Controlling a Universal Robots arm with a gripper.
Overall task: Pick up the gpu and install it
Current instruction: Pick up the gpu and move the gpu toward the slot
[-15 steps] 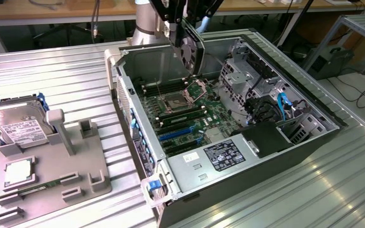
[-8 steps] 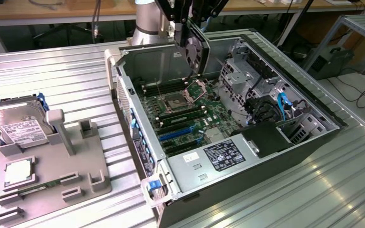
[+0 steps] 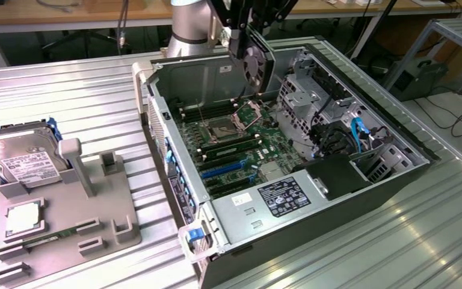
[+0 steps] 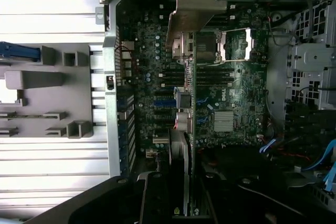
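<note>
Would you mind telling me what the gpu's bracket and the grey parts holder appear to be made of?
The gpu's bracket looks like bare sheet metal: thin, silver-grey, bent, with a dull sheen. The parts holder seems matte grey plastic: uniform colour, no glare, blocky slots.

Soft overhead light reached you unevenly. The ribbed silver metal table [image 3: 79, 90] glared nearly white in your wrist view; the open grey computer case [image 3: 199, 78] was shadowed inside.

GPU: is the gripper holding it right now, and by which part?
Yes. The gripper holds the gpu by its upper edge. The card hangs on edge above the open computer case.
</note>
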